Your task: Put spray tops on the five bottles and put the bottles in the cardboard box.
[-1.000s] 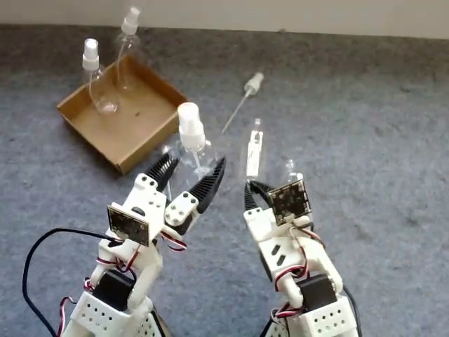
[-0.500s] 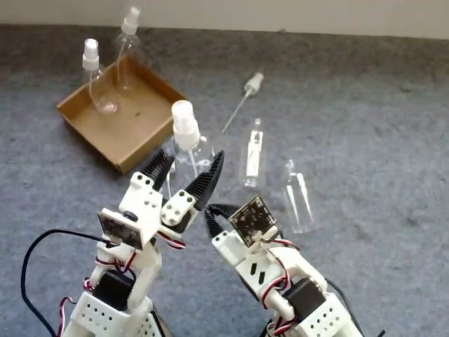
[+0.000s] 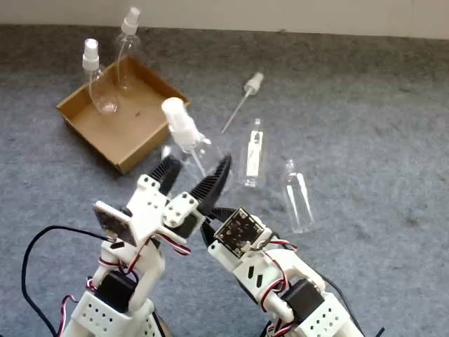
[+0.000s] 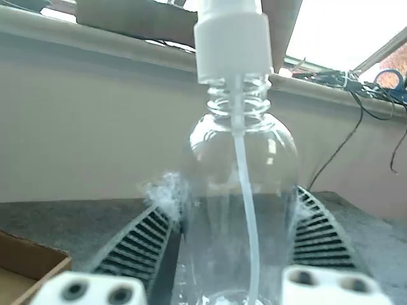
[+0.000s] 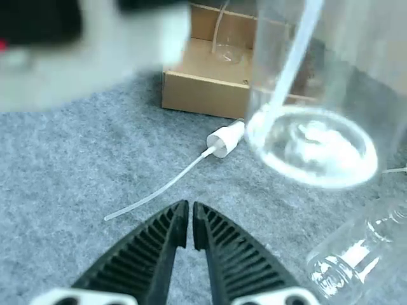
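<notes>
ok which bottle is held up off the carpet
The capped bottle in the left tool; the others stand in the box or lie on the carpet.

I read this as ordinary indoor room turned makeshift robotics workspace, not purpose-built lab; home or office, can't tell which. Work surface is grey short-pile carpet (image 3: pixel 365 126). Pale plain wall (image 4: pixel 76 127) at far side, ledge (image 4: pixel 95 35) running along its top. Bright window (image 4: pixel 331 28) above ledge, far right. Tangle of cables (image 4: pixel 324 76) on ledge, one black lead (image 4: pixel 346 136) hanging down wall. Blue loops like scissor handles (image 4: pixel 389 77) beside tangle.
</notes>
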